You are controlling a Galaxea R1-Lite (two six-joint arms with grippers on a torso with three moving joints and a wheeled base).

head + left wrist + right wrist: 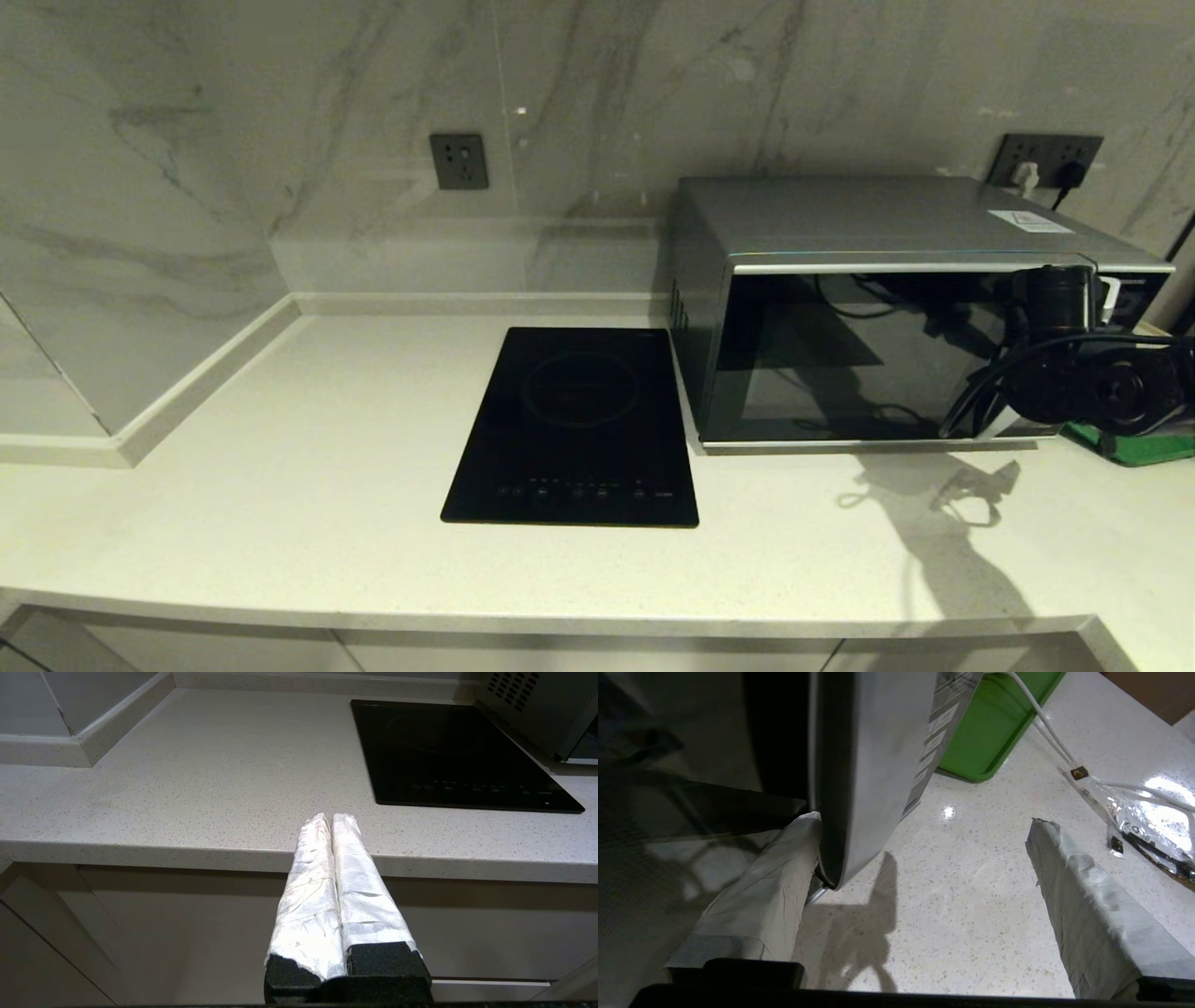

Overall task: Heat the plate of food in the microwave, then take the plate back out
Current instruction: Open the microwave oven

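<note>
The silver microwave (887,280) stands at the back right of the counter, and its dark glass door looks closed. My right arm (1102,383) reaches across the door's right end. In the right wrist view my right gripper (924,820) is open. One taped finger (775,882) sits between the dark door glass and the curved silver handle strip (873,765). The other finger (1078,896) stands well clear over bare counter. The plate of food is out of view. My left gripper (331,819) is shut and empty, parked higher than the counter's front edge.
A flat black induction hob (579,420) lies left of the microwave. A green tray (1148,448) sits to the microwave's right, also in the right wrist view (994,718). A white cable and a foil packet (1148,812) lie nearby. Wall sockets are behind.
</note>
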